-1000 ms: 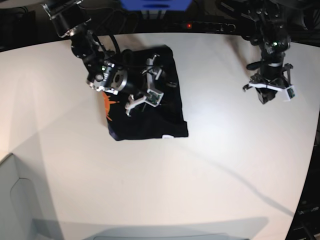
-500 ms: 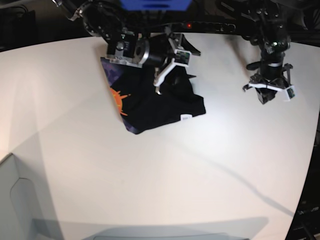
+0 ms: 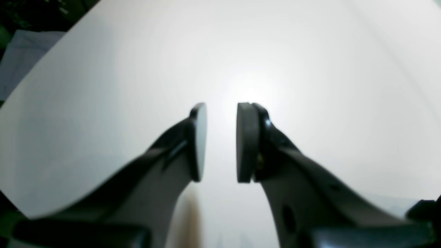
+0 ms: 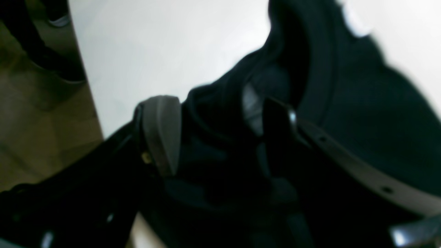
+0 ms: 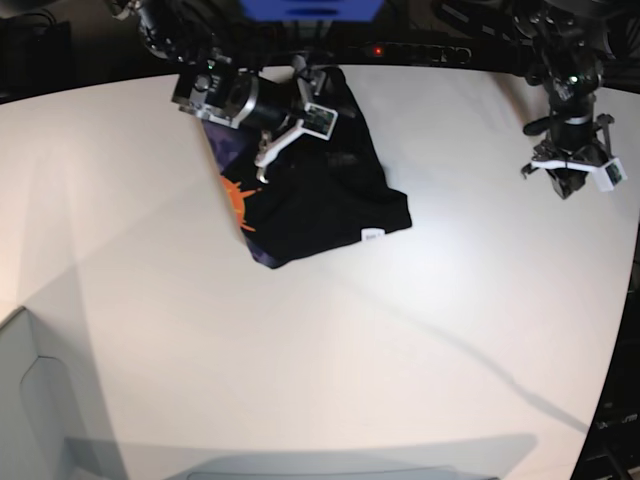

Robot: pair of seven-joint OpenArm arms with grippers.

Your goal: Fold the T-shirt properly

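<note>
T-shirt folded on white table, right gripper over it.

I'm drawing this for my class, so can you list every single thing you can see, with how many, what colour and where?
T-shirt: one, black with an orange-and-purple print and a small white label, folded up at the far side of the table, left of the middle in the base view.
Table: one, white, filling most of the view.
Blue object: one, blue, behind the table's far edge.
Right pincer: one, dark with grey pads, jaws wide apart with nothing between them, above the T-shirt.
Left pincer: one, dark, jaws slightly apart and holding nothing, above bare table far from the T-shirt.
</note>
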